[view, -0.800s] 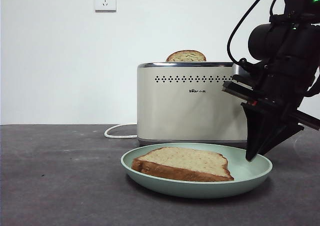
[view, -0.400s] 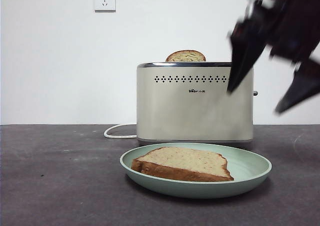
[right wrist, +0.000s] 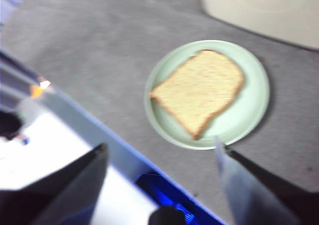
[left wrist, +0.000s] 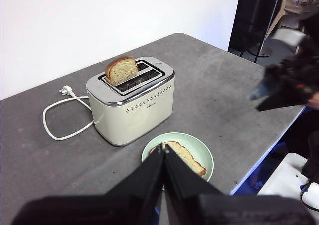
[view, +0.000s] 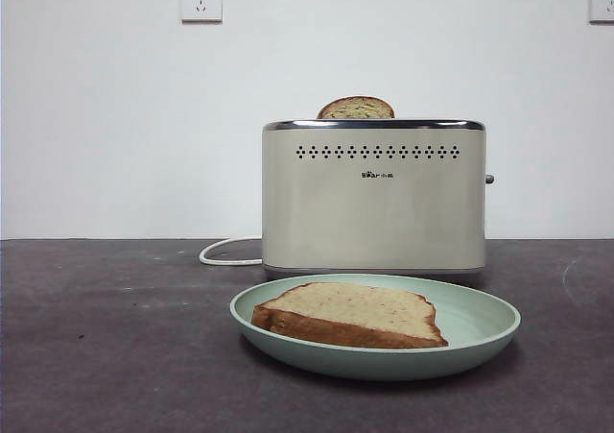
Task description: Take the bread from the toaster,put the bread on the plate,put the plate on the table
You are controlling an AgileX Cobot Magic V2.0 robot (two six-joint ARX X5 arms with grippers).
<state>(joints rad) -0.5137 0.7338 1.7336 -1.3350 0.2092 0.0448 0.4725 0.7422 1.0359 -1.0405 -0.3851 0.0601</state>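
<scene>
Low centre of the front view, the bread [view: 350, 313] is seen lying flat in the plate [view: 480, 323], which rests on the table [view: 106, 356] just before the toaster [view: 374, 203]; a second slice [view: 356, 108] is left standing in a slot, its white cord [view: 225, 252] trailing at left. Left gripper [left wrist: 163, 150] is held high with jaws pressed together and empty, right gripper [right wrist: 159, 152] is spread wide, empty, well above the plate near the table edge. Task is judged finished; the plate could be clipped or pushed off that nearby edge if an arm were swung low.
</scene>
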